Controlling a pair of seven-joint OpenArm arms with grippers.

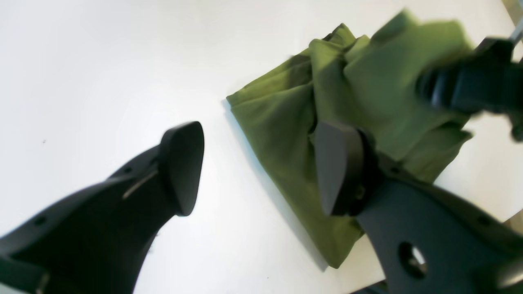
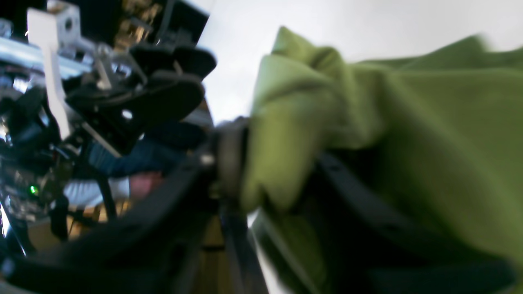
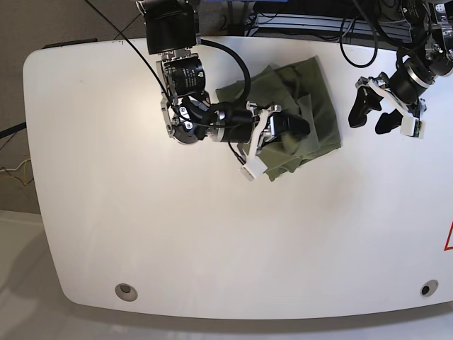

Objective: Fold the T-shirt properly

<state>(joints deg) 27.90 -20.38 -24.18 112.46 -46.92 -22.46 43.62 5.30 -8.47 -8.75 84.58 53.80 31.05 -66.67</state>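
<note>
While the shirt [image 3: 315,99] lies bunched and partly folded on the white table [image 3: 212,234], toward its far edge in the base view, it is met only by the right gripper [image 3: 294,129]. That gripper is seen raised over the cloth, reaching in from the side of its own arm, with its dark fingers [image 3: 287,124] above the near part of the pile. In the right wrist view, olive fabric [image 2: 367,122] is draped over and pressed against the jaws, and a lobe of it hangs between them; the picture is blurred, so whether the cloth is pinched or merely lying across parted jaws cannot be told.

The left gripper [image 3: 369,112] is held above bare table, well apart from the shirt's edge, on the other side of the cloth from the right arm. Its jaws are spread wide and nothing is held between them. In the left wrist view, the two black fingers [image 1: 182,167] are seen far apart, one over plain tabletop and the other in front of the shirt's [image 1: 286,122] folded border. Several layers and creases are shown there, with a straight folded edge facing the open table, and the blurred right gripper [image 1: 461,87] is seen raised above the pile.
</note>
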